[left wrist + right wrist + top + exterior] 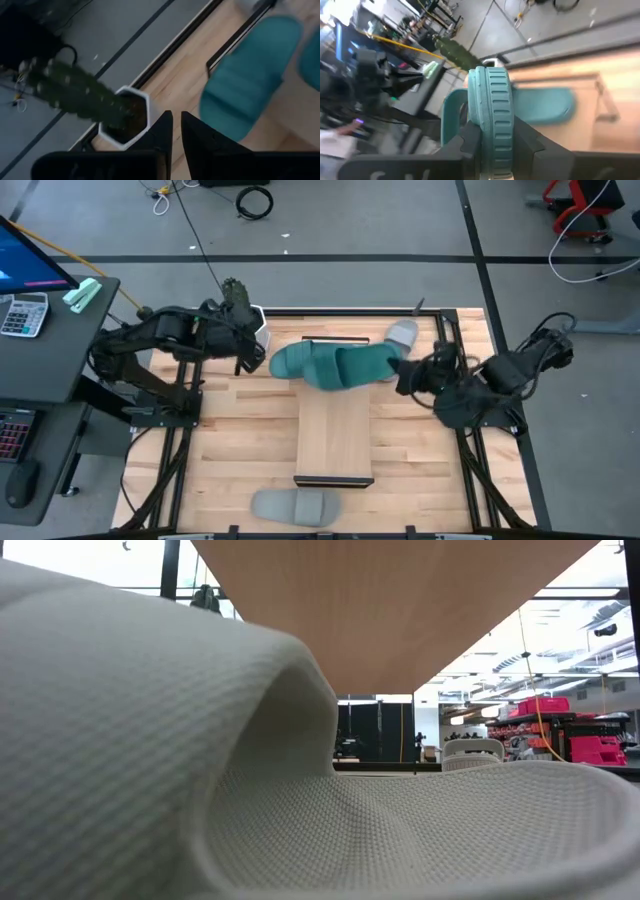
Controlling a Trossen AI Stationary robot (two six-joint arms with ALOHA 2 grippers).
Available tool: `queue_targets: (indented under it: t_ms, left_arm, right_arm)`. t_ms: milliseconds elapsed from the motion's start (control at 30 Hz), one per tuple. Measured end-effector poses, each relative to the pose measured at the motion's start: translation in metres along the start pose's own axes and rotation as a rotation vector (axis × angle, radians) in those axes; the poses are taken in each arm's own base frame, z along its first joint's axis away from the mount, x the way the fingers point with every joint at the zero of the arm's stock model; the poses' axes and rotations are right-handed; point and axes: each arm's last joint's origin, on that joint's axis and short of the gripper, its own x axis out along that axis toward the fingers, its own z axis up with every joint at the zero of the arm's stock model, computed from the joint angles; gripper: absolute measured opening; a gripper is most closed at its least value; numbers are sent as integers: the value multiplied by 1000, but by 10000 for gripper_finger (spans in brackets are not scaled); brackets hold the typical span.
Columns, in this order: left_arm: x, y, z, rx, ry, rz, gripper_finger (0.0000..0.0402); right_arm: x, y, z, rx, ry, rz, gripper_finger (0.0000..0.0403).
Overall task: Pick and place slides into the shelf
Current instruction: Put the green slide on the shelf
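The right gripper (495, 142) is clamped on a teal slide (492, 112), held roughly level over the far end of the shelf (335, 442). A second teal slide (300, 363) lies flat on that same end, clear of the held one. The left gripper (176, 131) holds nothing, its fingers (160, 132) nearly together, near a potted cactus (70, 90) at the table's (240, 450) far left corner. One grey slide (296, 505) lies on the table just past the shelf's near end; another (402, 334) sits by the far edge. Count: two teal, two grey. No readable writing shows.
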Motion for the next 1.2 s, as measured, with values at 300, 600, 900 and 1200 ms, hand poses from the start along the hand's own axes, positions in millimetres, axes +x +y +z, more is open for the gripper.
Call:
queue_targets:
  t_ms: [300,600,900,1200]
  left_arm:
    - [9,14,-34,-37,6,23,41]
    - [-3,32,-42,-94,-52,-16,28]
    - [-5,35,-42,-106,-63,-24,38]
    - [-5,34,-42,-111,-67,-30,33]
  right_arm:
    - [30,-9,-51,325,-1,129,69]
    - [69,-39,-87,517,6,185,68]
    - [91,-61,-97,590,77,176,68]
    - [100,-65,-94,576,107,131,68]
